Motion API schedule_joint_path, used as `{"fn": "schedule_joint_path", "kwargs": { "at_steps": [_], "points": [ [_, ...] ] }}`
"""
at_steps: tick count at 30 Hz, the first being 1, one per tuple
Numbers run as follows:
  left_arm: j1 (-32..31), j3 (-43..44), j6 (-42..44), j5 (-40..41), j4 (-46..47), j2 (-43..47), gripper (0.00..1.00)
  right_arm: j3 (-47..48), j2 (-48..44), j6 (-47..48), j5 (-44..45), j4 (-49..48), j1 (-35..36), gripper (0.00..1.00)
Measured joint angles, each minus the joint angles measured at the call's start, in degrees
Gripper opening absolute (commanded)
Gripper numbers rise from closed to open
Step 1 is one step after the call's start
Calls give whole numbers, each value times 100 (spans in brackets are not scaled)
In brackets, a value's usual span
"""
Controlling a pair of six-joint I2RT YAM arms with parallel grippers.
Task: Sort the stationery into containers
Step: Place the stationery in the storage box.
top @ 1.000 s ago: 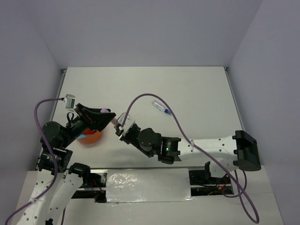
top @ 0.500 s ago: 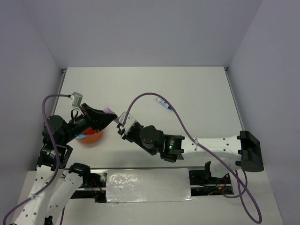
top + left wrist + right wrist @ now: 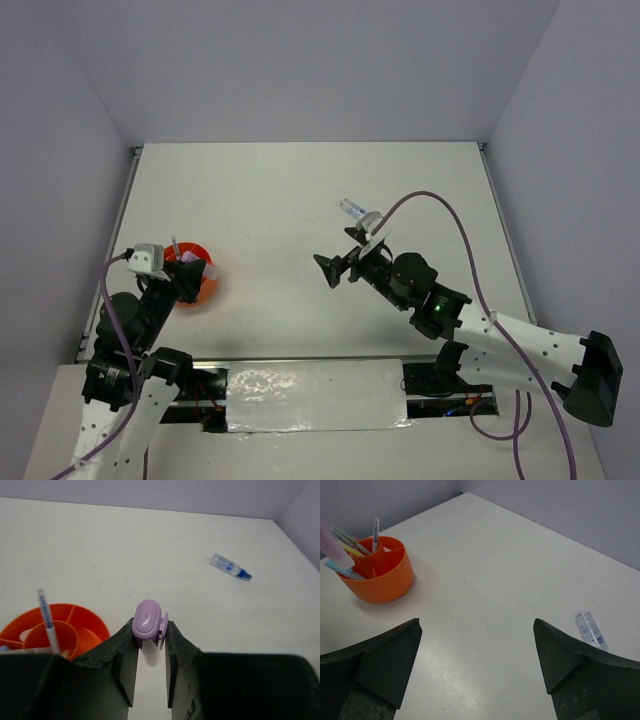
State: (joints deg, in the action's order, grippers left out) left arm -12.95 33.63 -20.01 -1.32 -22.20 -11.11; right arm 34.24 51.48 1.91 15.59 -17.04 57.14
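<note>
Right claw (image 3: 477,630) retreated, open; left claw (image 3: 150,641) grips lilac capsule (image 3: 146,620).

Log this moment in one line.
left gripper: shut on lilac capsule | right gripper: open, empty | orange cup: holds pens | clear pen: loose on table

A short round orange plastic cup (image 3: 207,292) stands on the left side of a flat white table (image 3: 300,190), near its front edge. Thin pens (image 3: 375,530) lean inside the cup's compartments. The left gripper (image 3: 150,632) is over the cup, with a small lilac plastic capsule-shaped piece (image 3: 146,620) upright between its fingers. The right gripper (image 3: 476,625) hangs over the table's middle, well to the right of the cup. A short clear plastic blue-tipped pen (image 3: 230,567) lies on the table behind that gripper, well apart from the cup.
</note>
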Motion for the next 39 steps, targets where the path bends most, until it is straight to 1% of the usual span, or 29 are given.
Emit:
{"fn": "schedule_joint_path", "kwargs": {
  "at_steps": [2,4,7,13,17,27,34,39],
  "points": [
    [0,-273,205,205,-13,350,0,-85,-162,-50,-92,-35,-66,100],
    [0,-389,409,391,-13,474,0,-186,-273,-85,-188,-111,-144,100],
    [0,-400,824,498,72,358,0,-352,-363,-109,-286,-208,-229,100],
    [0,-157,1821,549,-22,-184,0,-562,-533,-127,-417,-315,-380,100],
    [0,52,2629,348,-278,-415,0,-654,-804,-129,-527,-350,-592,100],
    [2,164,4098,-970,-1025,-1333,0,-756,-981,-146,-761,-391,-824,100],
    [2,164,4533,-979,-1095,-1733,0,-769,-1088,-146,-846,-396,-857,100],
    [2,164,4675,-918,-1084,-1580,0,-769,-1008,-146,-903,-398,-857,100]
  ]
}}
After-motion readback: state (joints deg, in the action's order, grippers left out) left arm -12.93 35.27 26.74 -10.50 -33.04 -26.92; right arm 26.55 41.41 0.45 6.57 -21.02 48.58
